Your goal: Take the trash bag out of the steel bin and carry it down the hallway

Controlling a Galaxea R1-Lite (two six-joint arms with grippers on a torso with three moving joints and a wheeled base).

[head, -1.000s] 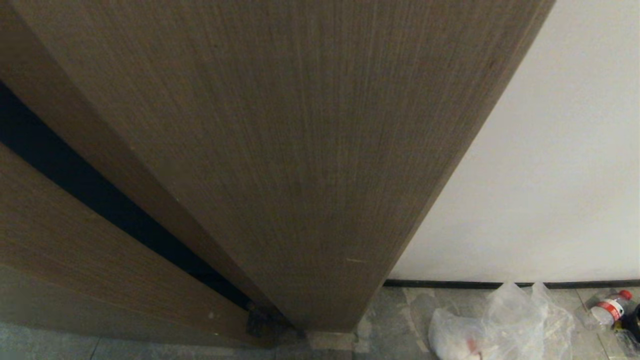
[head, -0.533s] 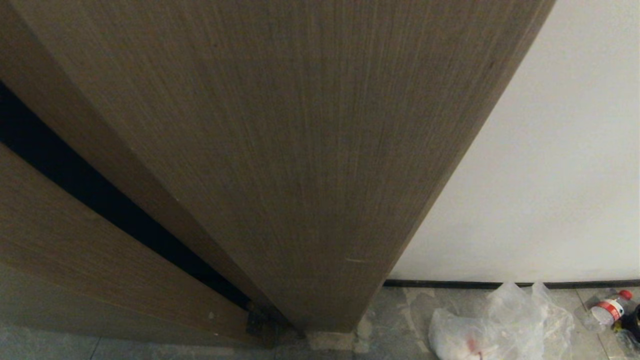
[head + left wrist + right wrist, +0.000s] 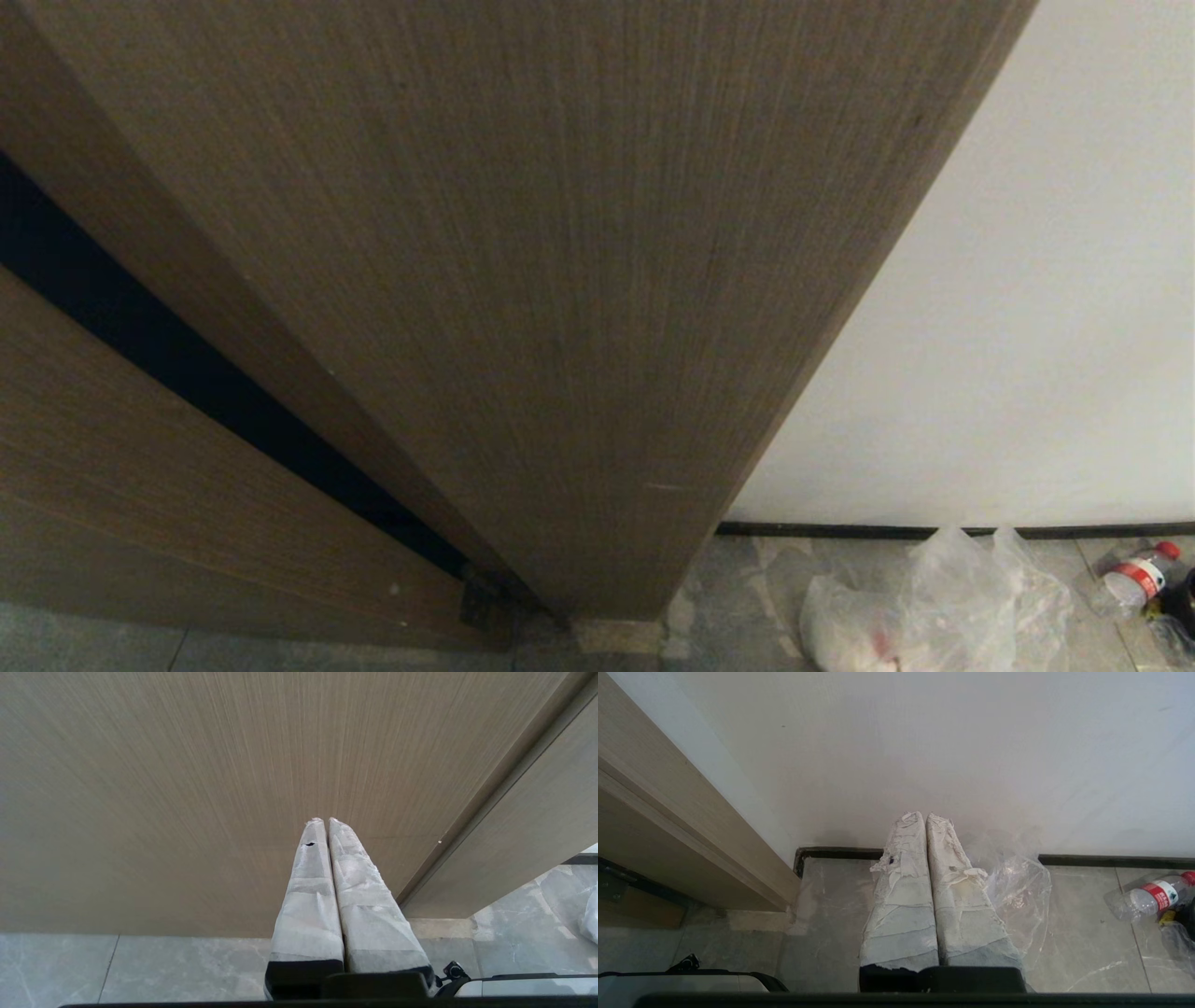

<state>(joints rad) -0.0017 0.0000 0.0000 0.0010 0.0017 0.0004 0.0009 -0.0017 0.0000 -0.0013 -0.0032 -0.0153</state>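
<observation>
**Held Still Since a Second Before, Both Claws Empty**

Showed no shift from the earlier head view: same close framing of the tall brown wood-grain door [image 3: 560, 280] and the plain white wall [image 3: 1027, 327] beside it. Kept the tape-wrapped left gripper [image 3: 324, 820] pressed shut on nothing, pointed at the door's foot. Kept the tape-wrapped right gripper [image 3: 923, 814] likewise pinched shut and empty, aimed at the dark baseboard [image 3: 1111, 861].

Left the thin, crinkly clear plastic trash bag [image 3: 943, 607] slumped on the glossy grey marble-look floor tiles [image 3: 738, 588] near the wall, ahead of and a little to the right of the right gripper, touched by neither claw. Found no steel bin in any view. Lay near the bag, further right: a crushed clear plastic bottle with red cap and label [image 3: 1134, 579].

Stood, by this reading, with the carry undone and the bag to be picked up again. Risked a miss or a tear on any regrasp, given film so thin and limp against hard tile. Risked scraping the door, given how closely the left claw faced it. Risked nudging the bottle on a wide reach to the right.
</observation>
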